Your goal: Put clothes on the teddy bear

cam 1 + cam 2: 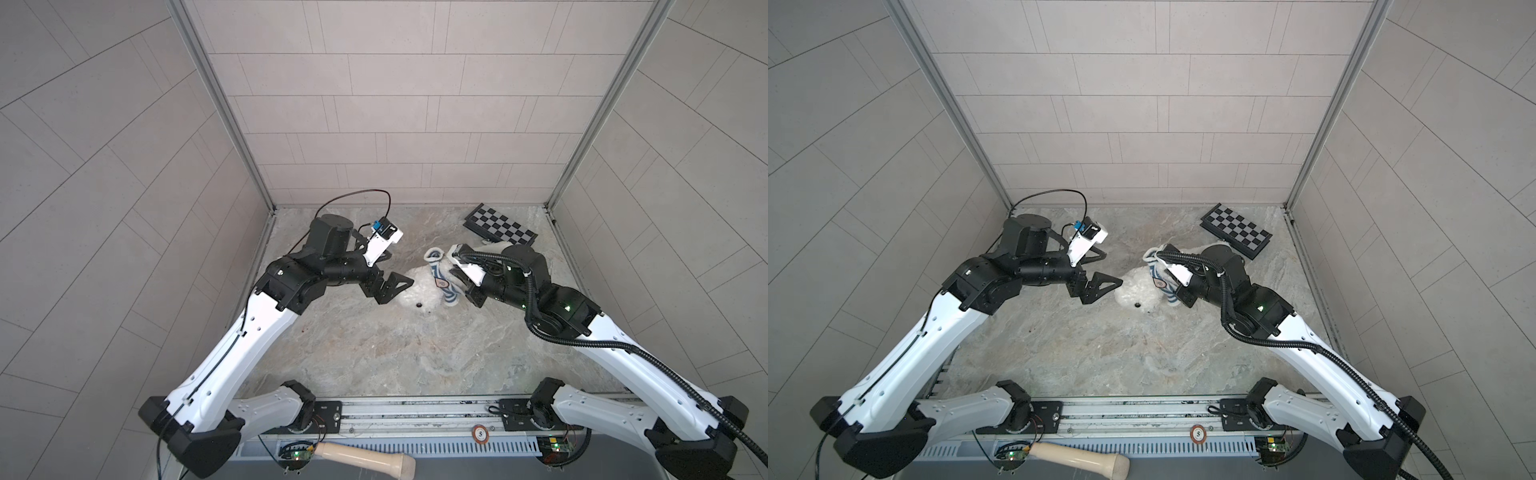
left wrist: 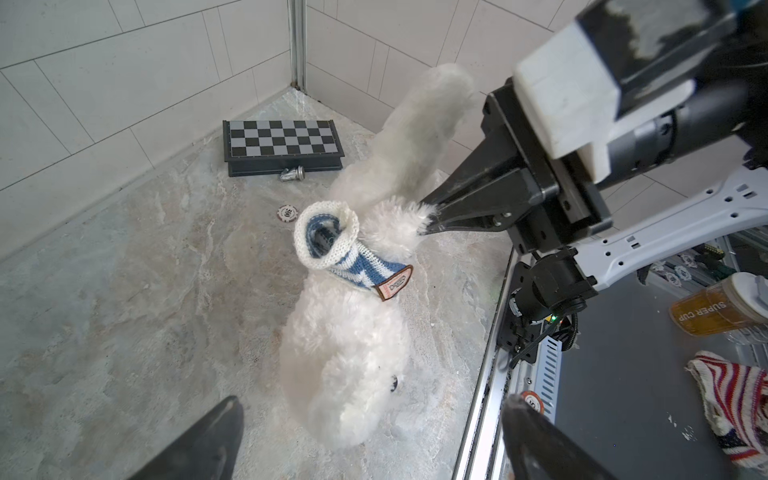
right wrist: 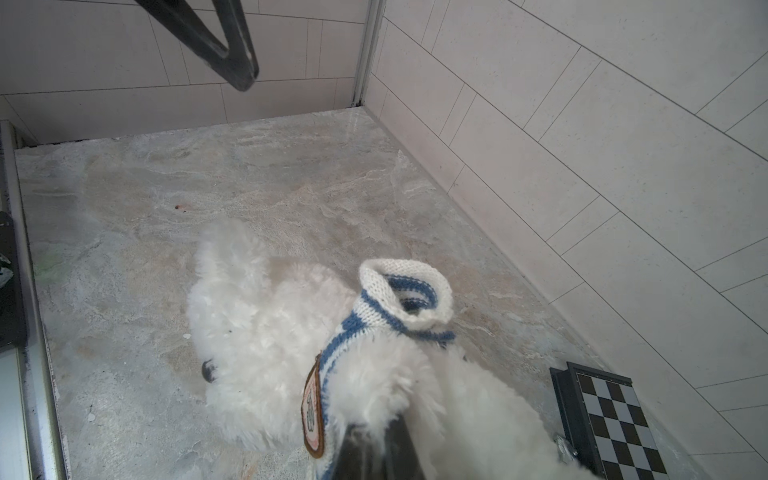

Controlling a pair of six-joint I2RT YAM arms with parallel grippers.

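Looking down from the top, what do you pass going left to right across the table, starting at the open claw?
The left claw → teddy bear, its head → striped shirt → chessboard.

White bear (image 2: 345, 345), blue-striped shirt (image 2: 358, 267)

Walls (image 1: 395, 104): pale grey tiles, on three sides of the floor (image 1: 374, 345).
Floor: beige-grey marbled slab.
Posts (image 1: 222, 104): metal, at the floor's far corners.

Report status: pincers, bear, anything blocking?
Left pincer open, empty. Right pincer shut on fluffy cream-white plush teddy bear. Blue-and-white striped knit shirt bunched round it. Checkered chessboard box behind, apart.
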